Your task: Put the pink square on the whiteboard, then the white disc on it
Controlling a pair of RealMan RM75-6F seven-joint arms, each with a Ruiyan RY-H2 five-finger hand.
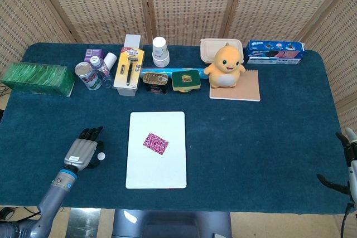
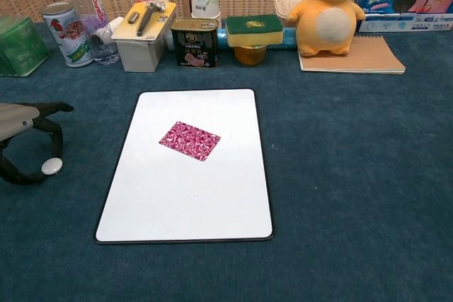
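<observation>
The white disc [image 2: 52,166] lies on the blue cloth left of the whiteboard [image 2: 184,196]. My left hand [image 2: 25,143] curls around it, a finger just above it and the thumb just below, as it rests on the cloth. In the head view the white disc [image 1: 101,155] shows beside the left hand [image 1: 82,150]. The pink square [image 2: 189,140] lies flat on the upper half of the whiteboard [image 1: 156,168]. My right hand [image 1: 351,160] hangs at the table's right edge, fingers apart and holding nothing.
Along the back stand a green box [image 1: 38,78], a can [image 1: 85,74], a bottle [image 1: 100,71], a razor box [image 1: 128,69], a paper cup [image 1: 160,52], a tin [image 1: 155,78], a sponge [image 1: 185,79], a yellow plush [image 1: 225,66] on a notebook and a biscuit pack [image 1: 274,52].
</observation>
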